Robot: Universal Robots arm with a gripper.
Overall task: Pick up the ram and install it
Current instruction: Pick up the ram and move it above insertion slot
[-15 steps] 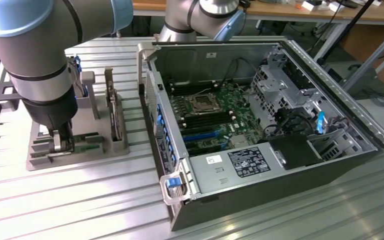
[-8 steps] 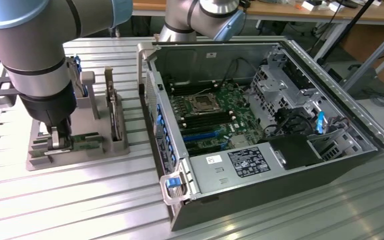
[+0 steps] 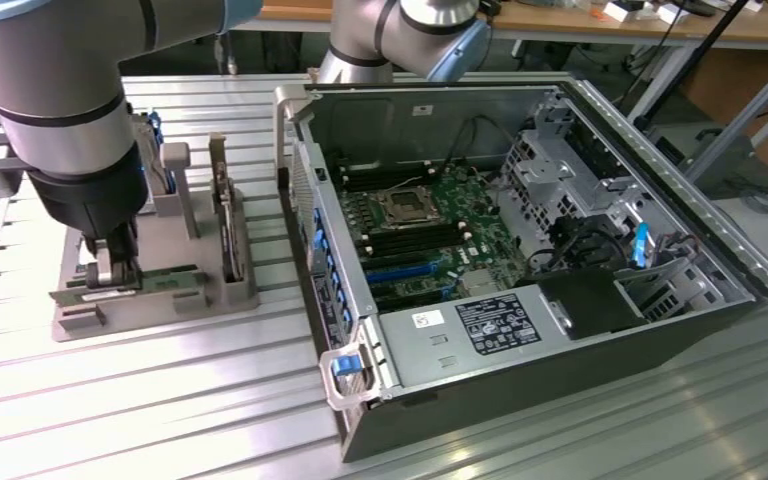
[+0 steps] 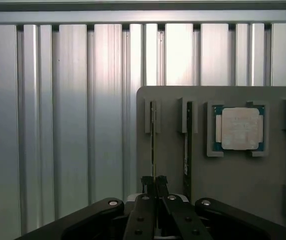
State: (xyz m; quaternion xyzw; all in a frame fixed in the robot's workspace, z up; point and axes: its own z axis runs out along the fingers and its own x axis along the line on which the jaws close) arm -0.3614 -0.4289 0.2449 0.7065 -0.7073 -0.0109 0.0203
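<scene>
The claw [image 4: 155, 180] is down at the grey holder [image 4: 169, 165], its fingers [image 4: 148, 184] clenched on the thin edge of the ram [image 4: 153, 145]. The ram stands on edge in a slot of the holder. A second board [image 4: 189, 140] stands in the next slot, just beside it, and a CPU [image 4: 240, 128] lies flat in a pocket further along. The holder sits on the ribbed metal desk [image 4: 72, 125]. In the exterior view, the claw [image 3: 113, 285] is at the holder [image 3: 171, 300] at the exterior view's left, with the open case [image 3: 558, 400] and its motherboard [image 3: 424, 230] to the right.
</scene>
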